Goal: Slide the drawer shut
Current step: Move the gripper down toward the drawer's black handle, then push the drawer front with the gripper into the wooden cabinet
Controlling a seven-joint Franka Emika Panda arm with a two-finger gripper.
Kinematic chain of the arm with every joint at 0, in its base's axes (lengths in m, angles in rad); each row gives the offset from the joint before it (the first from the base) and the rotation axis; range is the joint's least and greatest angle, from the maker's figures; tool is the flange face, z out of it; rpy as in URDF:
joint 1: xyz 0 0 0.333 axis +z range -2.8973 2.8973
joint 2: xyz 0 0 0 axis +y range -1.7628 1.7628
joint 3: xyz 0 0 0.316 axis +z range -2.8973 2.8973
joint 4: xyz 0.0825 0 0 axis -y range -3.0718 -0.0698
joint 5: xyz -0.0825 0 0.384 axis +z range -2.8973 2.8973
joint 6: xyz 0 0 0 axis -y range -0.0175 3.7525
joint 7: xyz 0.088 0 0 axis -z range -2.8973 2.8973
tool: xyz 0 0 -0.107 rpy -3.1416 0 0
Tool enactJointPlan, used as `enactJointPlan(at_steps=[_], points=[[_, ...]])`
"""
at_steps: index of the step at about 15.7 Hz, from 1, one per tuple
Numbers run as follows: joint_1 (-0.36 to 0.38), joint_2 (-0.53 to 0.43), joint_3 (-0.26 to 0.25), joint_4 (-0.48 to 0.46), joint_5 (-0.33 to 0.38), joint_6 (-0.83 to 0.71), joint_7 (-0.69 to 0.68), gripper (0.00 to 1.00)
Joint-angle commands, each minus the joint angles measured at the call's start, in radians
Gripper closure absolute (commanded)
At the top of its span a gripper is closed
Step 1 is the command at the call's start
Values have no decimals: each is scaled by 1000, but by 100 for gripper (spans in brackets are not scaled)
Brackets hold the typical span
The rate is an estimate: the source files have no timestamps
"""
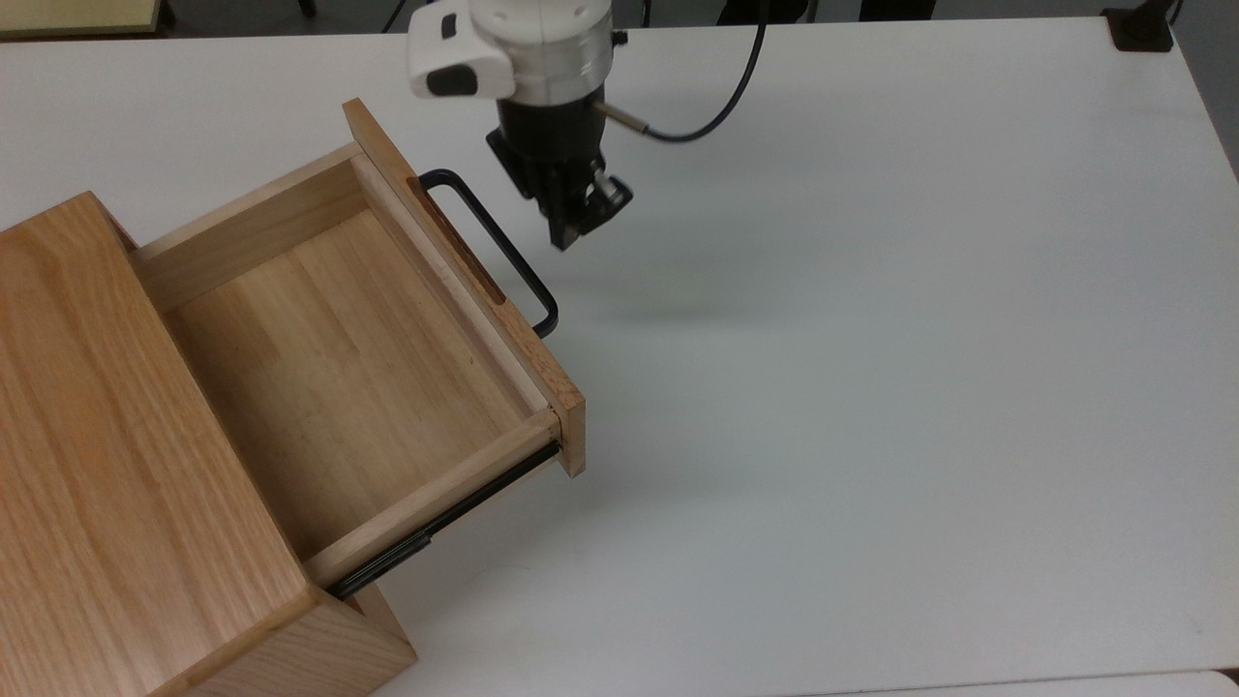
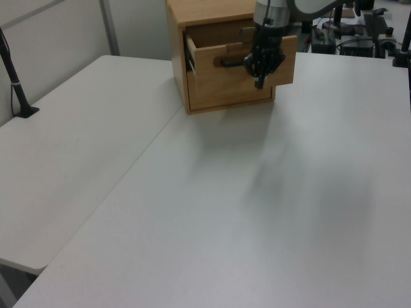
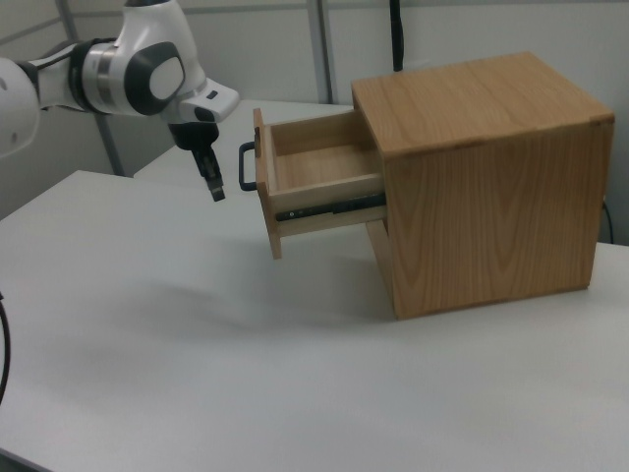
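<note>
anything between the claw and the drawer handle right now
Nothing: in the top view only bare white table separates the claw from the black handle on the open drawer.
</note>
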Motion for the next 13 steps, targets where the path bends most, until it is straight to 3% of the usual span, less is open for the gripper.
enactJointPlan(at_steps=[1, 6, 13], points=[[-10, 49, -15, 56, -70, 45, 123, 100], [-11, 49, -74, 61, -89, 74, 129, 100], [-28, 91, -164, 62, -138, 255, 129, 100]])
